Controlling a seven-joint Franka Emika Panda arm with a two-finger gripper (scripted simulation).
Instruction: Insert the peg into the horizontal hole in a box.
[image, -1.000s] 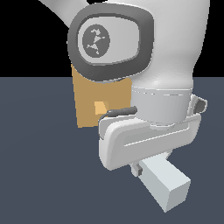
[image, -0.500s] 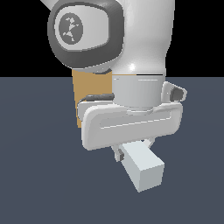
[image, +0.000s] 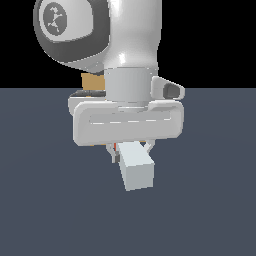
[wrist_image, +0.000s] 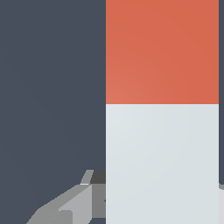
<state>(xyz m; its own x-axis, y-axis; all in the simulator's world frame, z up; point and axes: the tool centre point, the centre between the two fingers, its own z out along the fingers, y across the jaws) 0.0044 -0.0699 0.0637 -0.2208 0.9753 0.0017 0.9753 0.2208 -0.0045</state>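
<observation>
My gripper (image: 131, 148) is shut on the peg (image: 136, 167) and holds it level above the floor. The peg's white end points toward the exterior camera. A sliver of its red-orange part shows under the hand. In the wrist view the peg (wrist_image: 162, 113) fills much of the frame, red-orange at the far part and white by the fingers (wrist_image: 65, 205). The tan box (image: 92, 81) stands behind the arm. Only a small strip of it shows in the exterior view. Its hole is hidden by the arm.
The dark grey floor (image: 45, 200) spreads all around. The arm's big white and grey links (image: 100, 35) fill the upper middle of the exterior view.
The arm has swung toward the exterior view's left and in front of the box, covering the hole. The peg has turned so its white end faces the camera more squarely.
</observation>
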